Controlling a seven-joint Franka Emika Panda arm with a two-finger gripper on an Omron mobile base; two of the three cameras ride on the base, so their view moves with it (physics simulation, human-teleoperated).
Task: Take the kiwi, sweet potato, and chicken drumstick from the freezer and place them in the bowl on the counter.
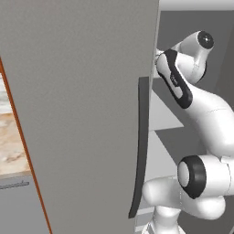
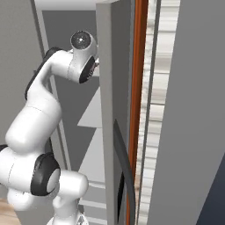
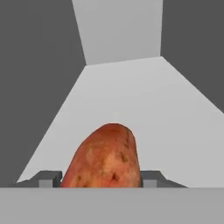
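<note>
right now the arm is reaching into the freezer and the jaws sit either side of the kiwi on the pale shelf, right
Not quite. The thing between the jaws is the sweet potato, a reddish-brown speckled lump, not the kiwi. The hand view shows it with a fingertip on each side, over the pale shelf. The rest holds: the base views show the arm reaching past the open door into the freezer.

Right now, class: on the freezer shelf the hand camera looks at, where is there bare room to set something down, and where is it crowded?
The pale shelf lies bare beyond the sweet potato, up to the back wall, and along both dark side walls. It is crowded only at the near edge, where the sweet potato sits between the two fingers.
</note>
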